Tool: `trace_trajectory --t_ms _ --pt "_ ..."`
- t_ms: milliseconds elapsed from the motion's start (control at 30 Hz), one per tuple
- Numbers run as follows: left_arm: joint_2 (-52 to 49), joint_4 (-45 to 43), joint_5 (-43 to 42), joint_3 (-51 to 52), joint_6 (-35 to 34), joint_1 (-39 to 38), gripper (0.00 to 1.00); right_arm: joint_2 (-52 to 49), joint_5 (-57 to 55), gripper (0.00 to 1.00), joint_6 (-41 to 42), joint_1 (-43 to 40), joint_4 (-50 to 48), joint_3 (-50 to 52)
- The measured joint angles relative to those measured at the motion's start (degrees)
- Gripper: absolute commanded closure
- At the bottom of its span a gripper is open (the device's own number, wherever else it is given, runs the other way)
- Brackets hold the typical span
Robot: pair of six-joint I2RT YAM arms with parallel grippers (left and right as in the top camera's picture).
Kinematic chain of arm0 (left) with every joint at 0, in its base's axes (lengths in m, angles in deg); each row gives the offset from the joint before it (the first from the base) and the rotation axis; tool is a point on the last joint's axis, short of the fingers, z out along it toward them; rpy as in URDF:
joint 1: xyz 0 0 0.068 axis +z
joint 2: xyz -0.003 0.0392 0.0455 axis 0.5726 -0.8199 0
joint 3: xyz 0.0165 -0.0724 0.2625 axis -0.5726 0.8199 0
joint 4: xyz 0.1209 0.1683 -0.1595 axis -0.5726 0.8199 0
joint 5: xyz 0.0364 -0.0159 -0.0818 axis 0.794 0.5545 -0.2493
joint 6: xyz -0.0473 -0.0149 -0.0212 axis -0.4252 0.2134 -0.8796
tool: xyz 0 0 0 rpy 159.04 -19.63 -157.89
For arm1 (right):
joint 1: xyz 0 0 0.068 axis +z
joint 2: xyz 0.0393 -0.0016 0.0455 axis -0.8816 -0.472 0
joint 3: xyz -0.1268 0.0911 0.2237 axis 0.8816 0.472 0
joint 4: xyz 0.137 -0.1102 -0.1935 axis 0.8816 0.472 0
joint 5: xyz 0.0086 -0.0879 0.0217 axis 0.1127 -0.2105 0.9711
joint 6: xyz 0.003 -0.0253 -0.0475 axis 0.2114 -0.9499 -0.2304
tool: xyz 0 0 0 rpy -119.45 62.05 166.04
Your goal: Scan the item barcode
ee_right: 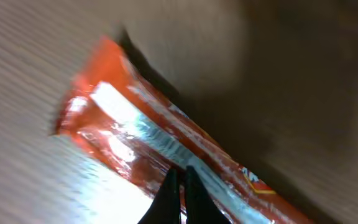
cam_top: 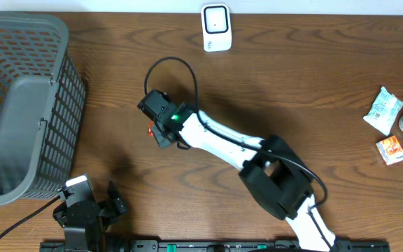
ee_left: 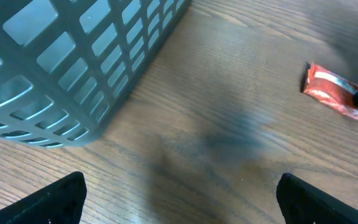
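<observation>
My right gripper (ee_right: 178,180) is pinched shut on the red snack packet (ee_right: 148,143) near centre, my left gripper (ee_left: 179,200) gapes empty at 7 o'clock, and the scan at the white scanner (cam_top: 216,28) at 12 o'clock is not yet done.

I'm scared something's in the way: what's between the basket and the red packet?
Just bare table between basket and red packet; the left wrist view shows it.
</observation>
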Motion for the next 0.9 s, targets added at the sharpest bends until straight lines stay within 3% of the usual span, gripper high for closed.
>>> trace_trajectory --t_ms 100,167,300,400,500,667,900 --pt "0.00 0.00 0.00 0.00 0.00 0.00 0.02 0.00 0.20 0.99 0.00 0.22 2.45 -0.11" --pt "0.00 0.00 0.00 0.00 0.00 0.00 0.02 0.20 0.76 0.89 0.00 0.37 5.55 -0.09" --pt "0.00 0.00 0.00 0.00 0.00 0.00 0.02 2.21 1.86 0.44 -0.50 0.42 11.67 -0.02" --pt "0.00 0.00 0.00 0.00 0.00 0.00 0.02 5.92 2.62 0.26 -1.95 0.24 14.97 0.00" --pt "0.00 0.00 -0.02 0.00 0.00 0.00 0.02 11.26 5.38 0.01 -7.15 -0.46 16.92 0.00" --pt "0.00 0.00 0.00 0.00 0.00 0.00 0.02 15.74 12.22 0.01 -21.24 -3.85 18.36 -0.26" --pt "0.00 0.00 0.00 0.00 0.00 0.00 0.02 15.02 11.78 0.01 -31.12 -9.73 16.98 -0.26"
